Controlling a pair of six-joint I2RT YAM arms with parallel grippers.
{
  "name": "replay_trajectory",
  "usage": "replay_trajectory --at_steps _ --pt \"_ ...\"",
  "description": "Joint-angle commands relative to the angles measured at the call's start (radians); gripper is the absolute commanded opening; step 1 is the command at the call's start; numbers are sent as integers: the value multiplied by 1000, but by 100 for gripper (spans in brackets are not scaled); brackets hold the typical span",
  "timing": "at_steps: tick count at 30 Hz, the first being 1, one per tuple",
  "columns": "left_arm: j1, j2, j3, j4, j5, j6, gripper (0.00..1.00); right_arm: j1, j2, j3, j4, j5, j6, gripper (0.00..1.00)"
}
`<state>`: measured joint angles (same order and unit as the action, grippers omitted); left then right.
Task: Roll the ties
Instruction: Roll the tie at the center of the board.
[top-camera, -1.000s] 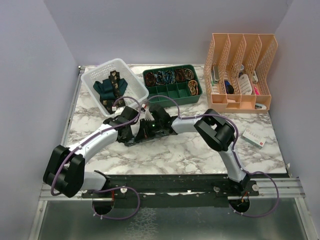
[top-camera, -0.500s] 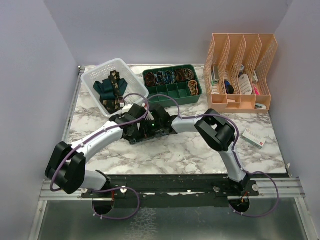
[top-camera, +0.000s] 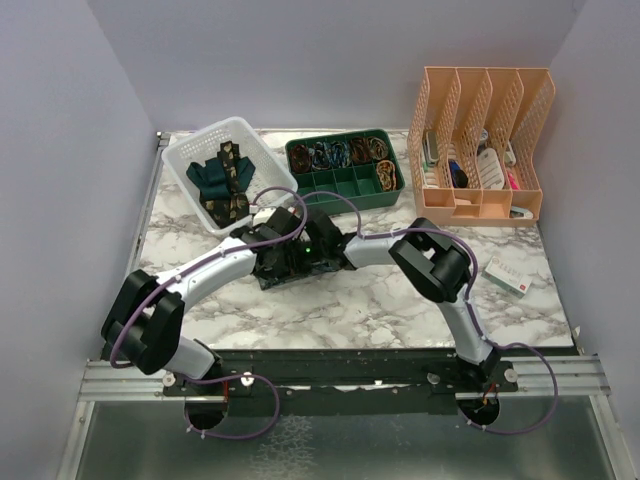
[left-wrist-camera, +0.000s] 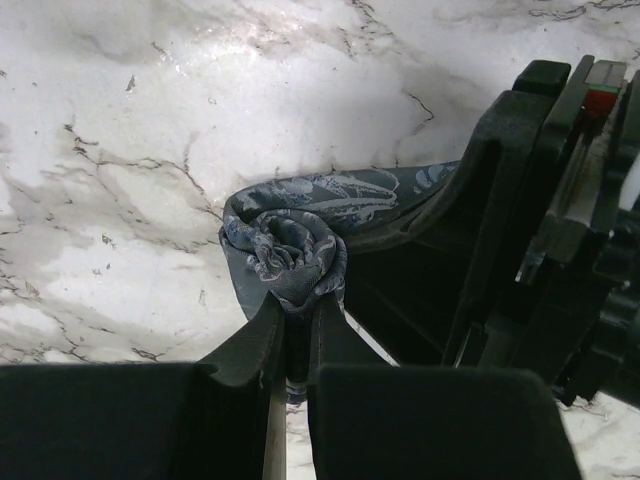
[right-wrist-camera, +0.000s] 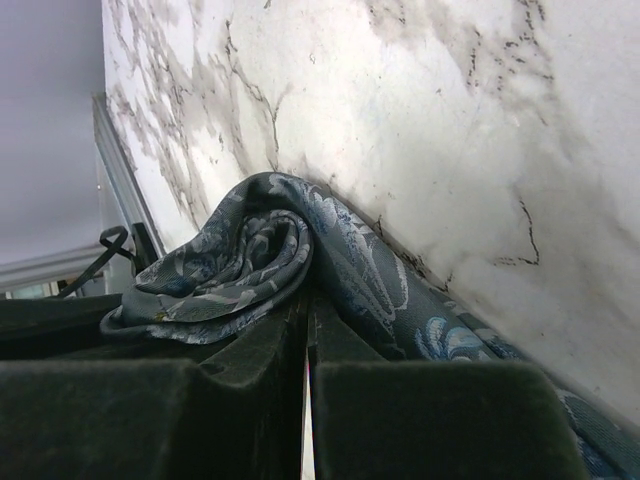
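The marble table is glossy white with grey veins, hard and flat. At 2 o'clock stands a peach plastic file rack with slotted walls. At 12 o'clock sits a green tray of small compartments, and at 11 o'clock a white lattice basket. A small flat box lies at 3 o'clock. In the basket rest a teal tie and a black-and-gold tie, both bunched soft fabric.

Over the last second the left arm has shifted slightly toward the centre. Its wrist has closed up on the right arm's wrist, which has barely shifted. I judge this to be the winding stroke: the left side carries the coil along the strip while the right side anchors the tail, so this roll looks well along, with the basket ties not yet done.

The blue-grey tie is at the table's centre, between the two wrists. It is thin, slightly shiny woven cloth with a pale leaf pattern, wound into a small rosette, with a flat tail running toward 3 o'clock in the left wrist view. The left gripper is narrow, its dark padded fingers pinching the coil's lower edge. The right gripper is likewise nearly closed, with folds of the same tie caught at its tips.
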<state>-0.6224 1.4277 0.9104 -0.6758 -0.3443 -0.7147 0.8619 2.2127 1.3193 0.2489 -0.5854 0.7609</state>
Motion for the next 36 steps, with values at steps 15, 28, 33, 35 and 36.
replay_trajectory --at_steps 15,28,33,35,36 --pt "-15 99 53 18 -42 0 0 1 -242 -160 -101 292 -19 13" --pt "-53 168 112 28 -2 41 24 -48 -391 -312 -140 502 -29 13" --pt "-67 186 131 41 21 65 43 -77 -421 -351 -123 505 -26 13" --pt "-69 188 139 49 35 67 46 -88 -433 -363 -122 511 -26 13" --pt "-69 189 144 54 45 67 47 -95 -438 -368 -123 511 -27 13"
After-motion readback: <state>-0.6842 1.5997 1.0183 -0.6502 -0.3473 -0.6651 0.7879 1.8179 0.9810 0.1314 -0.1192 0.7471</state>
